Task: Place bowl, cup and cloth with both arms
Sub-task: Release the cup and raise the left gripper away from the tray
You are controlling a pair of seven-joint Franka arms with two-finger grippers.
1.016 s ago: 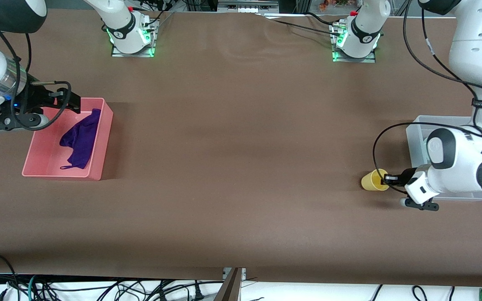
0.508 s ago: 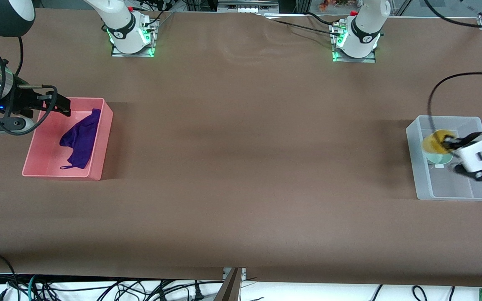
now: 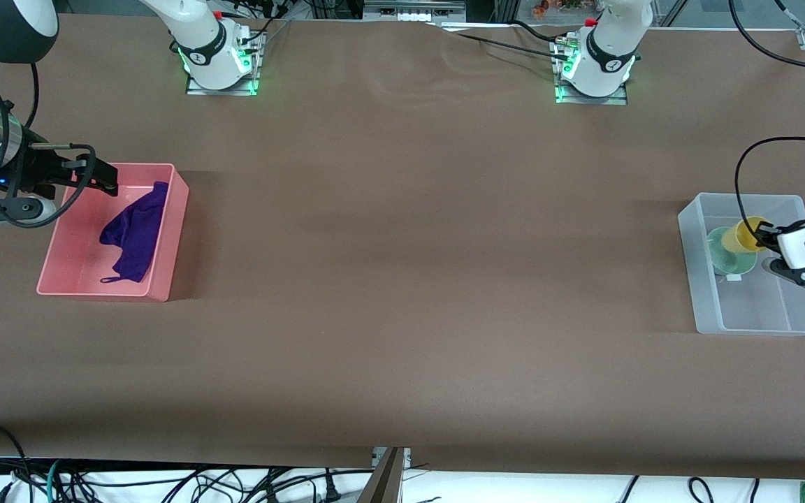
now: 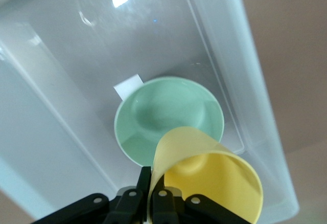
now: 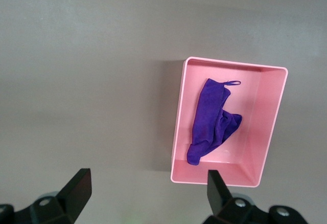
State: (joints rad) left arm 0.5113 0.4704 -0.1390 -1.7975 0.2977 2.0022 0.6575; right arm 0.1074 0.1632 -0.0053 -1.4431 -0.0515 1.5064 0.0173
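Observation:
My left gripper [image 3: 762,234] is shut on the rim of the yellow cup [image 3: 743,235] and holds it over the clear bin [image 3: 701,307], just above the pale green bowl [image 3: 725,257] that sits in the bin. In the left wrist view the cup [image 4: 219,183] is pinched at its wall by the gripper [image 4: 153,193], with the bowl [image 4: 163,116] below. The purple cloth [image 3: 135,230] lies in the pink bin [image 3: 165,272]. My right gripper [image 3: 105,183] is open and empty, up over the pink bin's edge farthest from the camera. The right wrist view shows the cloth [image 5: 209,124] in the pink bin [image 5: 265,132].
The clear bin stands at the left arm's end of the table, the pink bin at the right arm's end. The brown table [image 3: 402,279] stretches between them. Cables hang below the table's front edge.
My left gripper lifted the yellow cup off the table, carried it over the clear bin and lowered it toward the bowl. My right gripper drew back a little from the pink bin.

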